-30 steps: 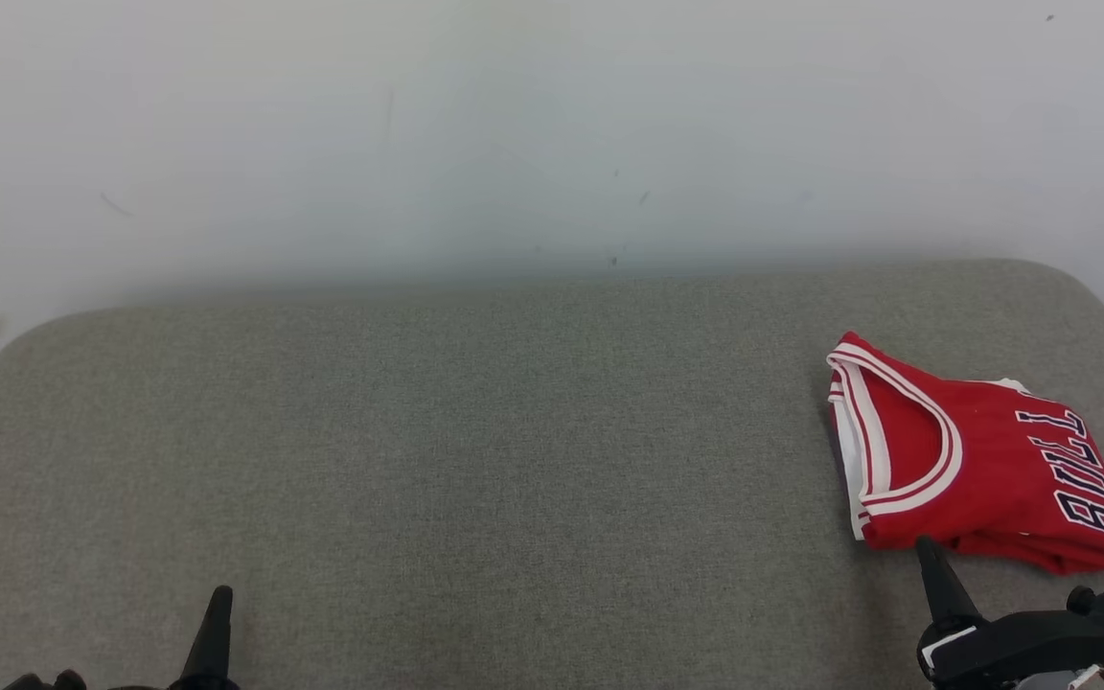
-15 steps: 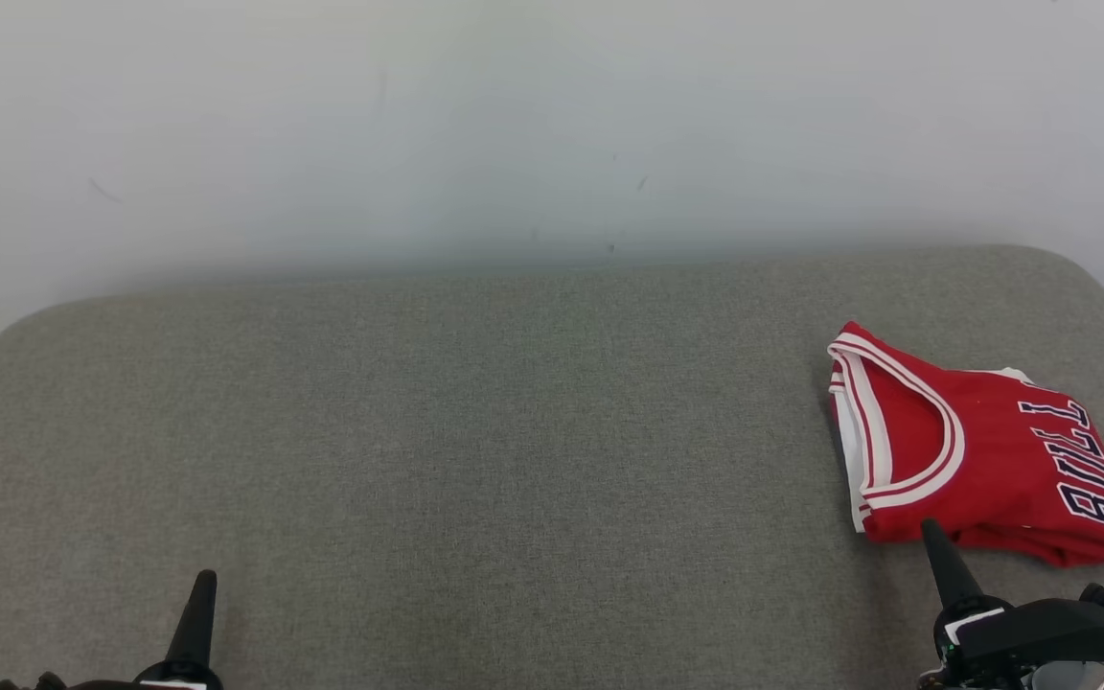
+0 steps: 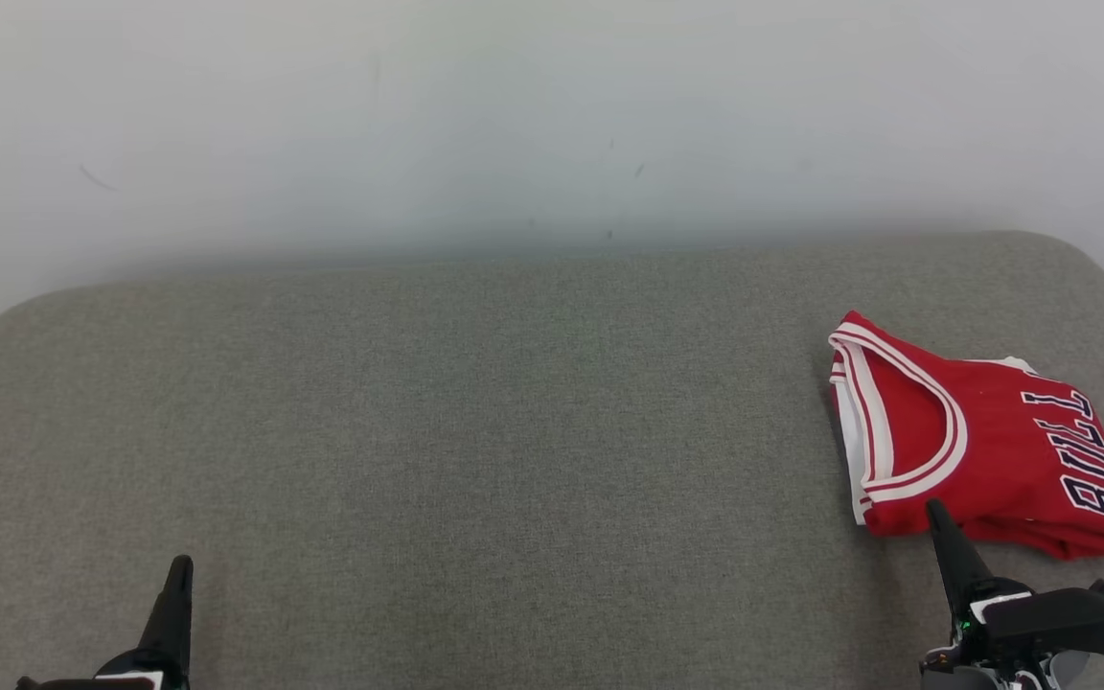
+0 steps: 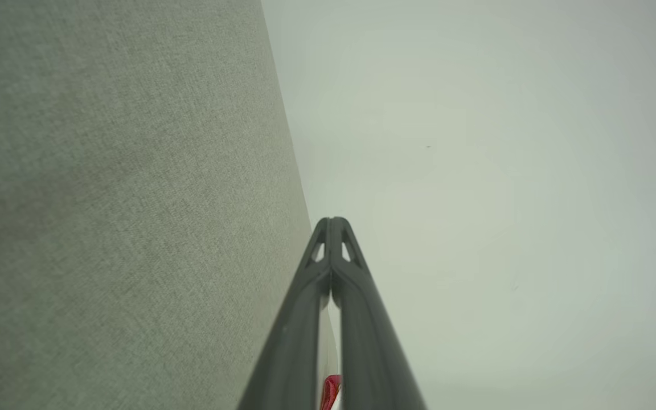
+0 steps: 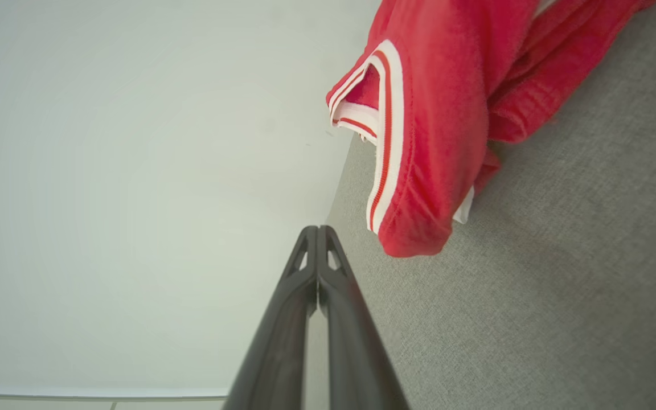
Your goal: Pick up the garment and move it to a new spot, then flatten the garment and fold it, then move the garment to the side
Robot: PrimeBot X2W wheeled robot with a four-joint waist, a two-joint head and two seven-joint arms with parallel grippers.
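Note:
The garment (image 3: 983,446) is a red jersey with white trim and dark lettering, lying folded at the right side of the grey fabric surface (image 3: 475,431). In the right wrist view the garment (image 5: 436,114) lies just ahead of my fingers. My right gripper (image 3: 935,508) is shut and holds nothing, its tip just at the jersey's near edge; whether it touches, I cannot tell. The right gripper (image 5: 318,229) shows both fingers pressed together. My left gripper (image 3: 183,563) is at the lower left, far from the jersey, also shut and holding nothing. The left gripper (image 4: 333,220) points along the surface's edge.
A pale wall (image 3: 514,125) rises behind the grey surface. The surface has rounded far corners, and its right edge lies close beyond the jersey. A wide bare stretch of grey fabric (image 3: 475,431) runs from the left gripper to the jersey.
The whole head picture has shifted, so the camera moved. Both grippers sit a little higher and further out in the frame. The jersey lies as before.

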